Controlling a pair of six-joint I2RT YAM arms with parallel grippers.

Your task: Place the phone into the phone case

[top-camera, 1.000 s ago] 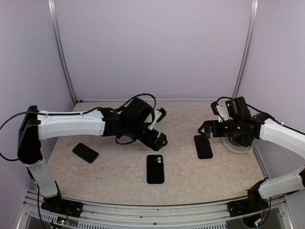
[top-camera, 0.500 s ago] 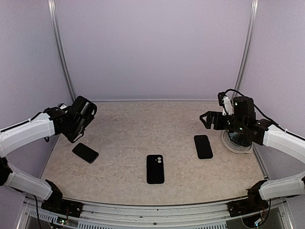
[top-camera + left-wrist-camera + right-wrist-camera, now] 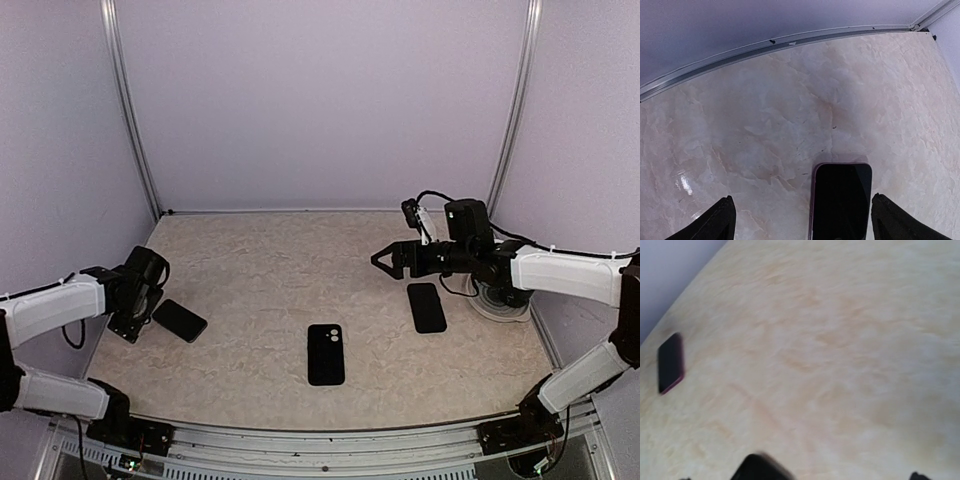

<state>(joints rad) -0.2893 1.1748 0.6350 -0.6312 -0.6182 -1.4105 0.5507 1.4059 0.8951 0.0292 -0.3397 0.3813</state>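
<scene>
- Three dark, flat, phone-sized items lay well apart on the beige marbled surface (image 3: 260, 270), none inside another.
- Left: glossy black phone with a pink-purple rim (image 3: 180, 320), screen up, near the left edge of the surface.
- Centre, nearer the arm bases: matte black slab with two round camera marks (image 3: 326, 353) at its far end. Could not tell whether it was the case or a phone lying on its face.
- Right: plain black slab (image 3: 427, 307), just beside a white round disc (image 3: 507, 312).
- White-and-black left arm (image 3: 60, 305) was low at the left edge. Left jaws were spread wide and empty, just beside the pink-rimmed phone.
- In the left wrist view that phone (image 3: 841, 200) lay flat between the two black fingertips (image 3: 720, 220), touching neither.
- Right arm (image 3: 560, 270) reached in over the disc. Right jaws were released, holding nothing, above the surface and farther back than the plain slab.
- The right wrist view was blurred. The pink-rimmed phone (image 3: 671, 362) was far off at the left, and a dark smear at the bottom edge could not be identified.
</scene>
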